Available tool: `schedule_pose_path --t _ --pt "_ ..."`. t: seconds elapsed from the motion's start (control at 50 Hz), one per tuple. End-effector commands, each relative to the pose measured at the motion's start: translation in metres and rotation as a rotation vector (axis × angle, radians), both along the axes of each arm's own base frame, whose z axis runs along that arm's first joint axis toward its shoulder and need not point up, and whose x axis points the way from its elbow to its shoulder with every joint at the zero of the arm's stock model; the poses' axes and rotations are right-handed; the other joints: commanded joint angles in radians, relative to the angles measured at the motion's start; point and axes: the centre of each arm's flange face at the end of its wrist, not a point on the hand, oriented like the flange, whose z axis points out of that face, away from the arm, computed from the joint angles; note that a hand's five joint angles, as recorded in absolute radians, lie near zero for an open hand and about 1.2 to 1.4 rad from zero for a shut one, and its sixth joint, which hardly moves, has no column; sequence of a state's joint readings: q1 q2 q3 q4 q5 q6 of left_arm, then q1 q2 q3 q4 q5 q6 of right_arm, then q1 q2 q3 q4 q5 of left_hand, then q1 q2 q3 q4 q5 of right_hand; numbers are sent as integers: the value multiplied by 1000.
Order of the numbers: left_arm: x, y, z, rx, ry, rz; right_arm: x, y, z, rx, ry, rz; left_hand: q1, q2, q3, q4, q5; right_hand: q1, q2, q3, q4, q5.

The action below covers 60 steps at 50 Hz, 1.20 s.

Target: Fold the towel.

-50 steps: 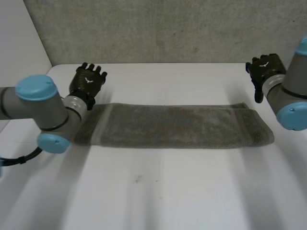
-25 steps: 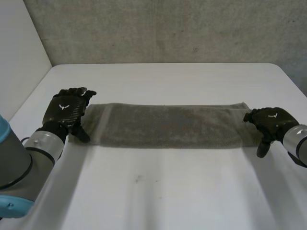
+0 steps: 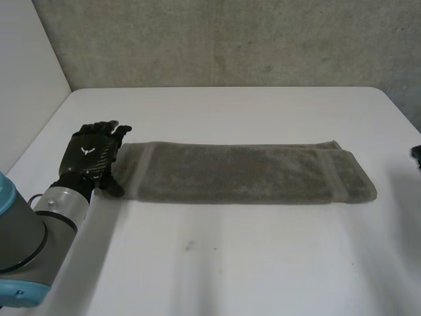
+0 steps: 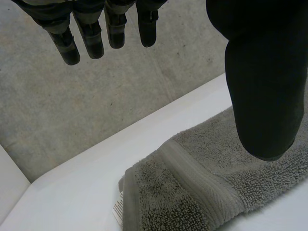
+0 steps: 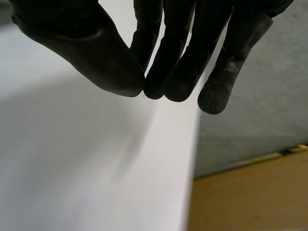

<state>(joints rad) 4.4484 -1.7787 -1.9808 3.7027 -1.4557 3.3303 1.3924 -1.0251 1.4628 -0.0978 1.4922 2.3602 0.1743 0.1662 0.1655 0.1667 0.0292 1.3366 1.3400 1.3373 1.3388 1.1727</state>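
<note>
Withdrawn since half a second ago from the towel's right end, out to the right edge of the bench: black right hand [image 5: 175, 53]. Much as before at the other end: black left hand [image 3: 89, 157]. Wide white bench [image 3: 230, 263], carrying one long grey terry towel [image 3: 243, 172], laid flat as a folded strip crosswise in the middle, with an extra layer showing at its right end. Grey left arm with a light-blue cap [image 3: 23, 230], reaching in from the near left. Left hand open just over the towel's left end, fingers straight in the air, thumb above the cloth, gripping nothing. Right hand closed on nothing, fingertips drawn in against the thumb, above bare bench by its edge. Small white tag [image 4: 117, 208] at the towel's left corner.
</note>
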Motion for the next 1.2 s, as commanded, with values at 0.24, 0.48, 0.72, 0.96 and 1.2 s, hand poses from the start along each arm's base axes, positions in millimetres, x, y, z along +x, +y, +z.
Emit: schedule_pose_path --t 0.24,0.48,0.72,0.96,1.2 --pt "1 6 0 1 0 -1 52 25 19 52 -263 208 0 8 9 8 -29 -911 -915 -912 -913 -922" --pt "2 6 0 1 0 -1 47 42 -21 147 -401 331 0 8 9 8 -29 -841 -844 -841 -843 -851" --pt "2 8 -1 4 -1 -3 46 37 -35 148 -396 328 0 8 9 8 -29 -671 -674 -672 -673 -681" --pt "2 8 -2 7 -2 -3 31 21 -32 101 -340 226 0 8 9 8 -29 60 56 59 58 49" --pt "2 8 -1 6 -1 -1 -17 -6 19 -64 -128 48 0 8 9 8 -29 60 56 59 58 49"
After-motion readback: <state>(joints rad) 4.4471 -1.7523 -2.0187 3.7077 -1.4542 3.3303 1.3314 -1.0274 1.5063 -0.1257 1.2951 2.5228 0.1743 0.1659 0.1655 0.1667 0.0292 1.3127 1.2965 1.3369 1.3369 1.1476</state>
